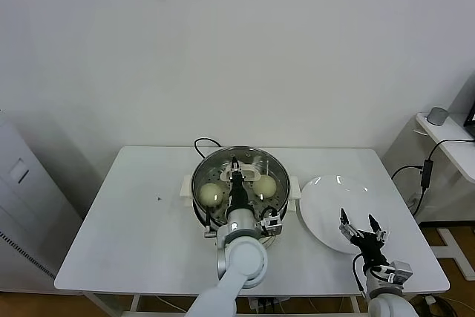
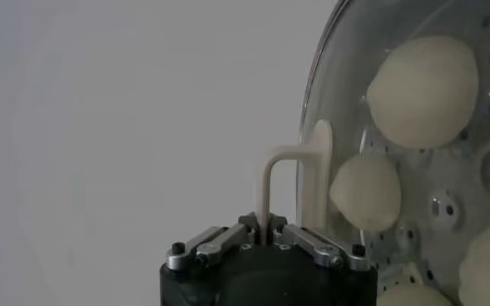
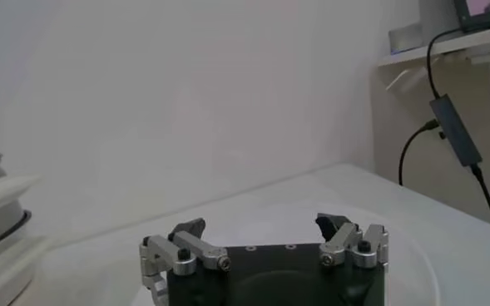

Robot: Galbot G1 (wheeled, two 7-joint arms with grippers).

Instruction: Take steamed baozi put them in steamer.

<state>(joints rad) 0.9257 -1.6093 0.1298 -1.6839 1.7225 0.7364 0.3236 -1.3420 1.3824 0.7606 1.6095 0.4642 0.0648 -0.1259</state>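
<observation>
White table bears steamer holding round cream baozi.

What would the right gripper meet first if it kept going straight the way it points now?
Probably the back wall: the open right gripper hangs over the white plate's near edge, fingers angled forward and only slightly down. Depth is unclear; a steeper line might meet the plate first.

**Two arms, one shut, one open**

Left arm reaching forward from the middle of the body, wrist out straight. Left gripper shut tight, pinching a thin white handle between its fingers. Right arm low on the right side, bent up at the wrist. Right gripper pointing forward, its two dark fingers spread wide apart, holding nothing.
</observation>
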